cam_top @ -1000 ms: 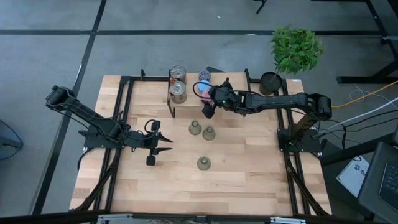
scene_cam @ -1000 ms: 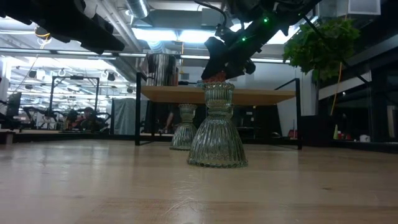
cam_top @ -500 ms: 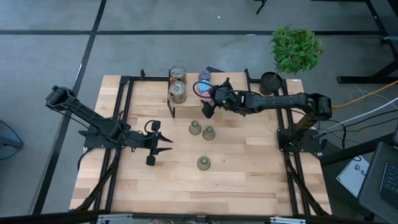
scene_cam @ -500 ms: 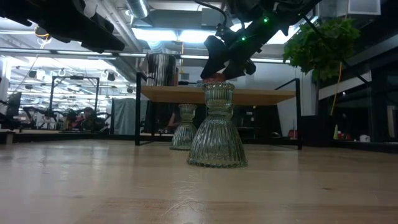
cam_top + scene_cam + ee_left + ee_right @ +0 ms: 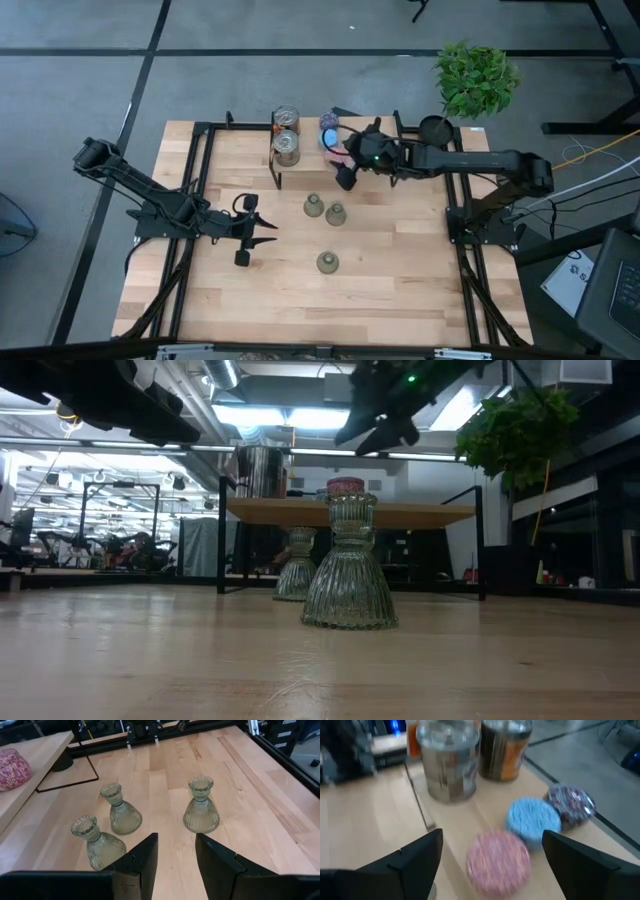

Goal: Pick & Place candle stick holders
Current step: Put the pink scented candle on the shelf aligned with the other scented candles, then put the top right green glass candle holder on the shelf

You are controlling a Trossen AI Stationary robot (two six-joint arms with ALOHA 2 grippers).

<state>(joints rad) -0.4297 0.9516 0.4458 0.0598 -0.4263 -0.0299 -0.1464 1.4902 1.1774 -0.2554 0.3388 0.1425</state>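
item: candle stick holders, eight pieces. on the raised shelf (image 5: pixel 300 160): two silvery cylinders (image 5: pixel 451 757), side by side; purple holder (image 5: pixel 569 805), blue holder (image 5: pixel 533 820) and pink holder (image 5: pixel 498 858) in a close row, pink nearest my right claw (image 5: pixel 487 857). on the table (image 5: pixel 400 260): three olive-green ribbed glass vases (image 5: pixel 201 805), two close together, one apart nearer the front.

right claw: released, fingers spread wide, empty, hovering just above and beside the pink holder.

left claw (image 5: pixel 174 851): parted, empty, waiting low over the table, facing the three vases.

handling, my judgement: the vases look like pressed glass, stiff, fairly heavy, fragile, slippery on smooth parts; i would take them at the narrow neck under the flared lip. the round speckled ones seem squat and rigid, possibly rough-topped, though my view of them is soft; grip across the sides. cylinders: across the body, gently.
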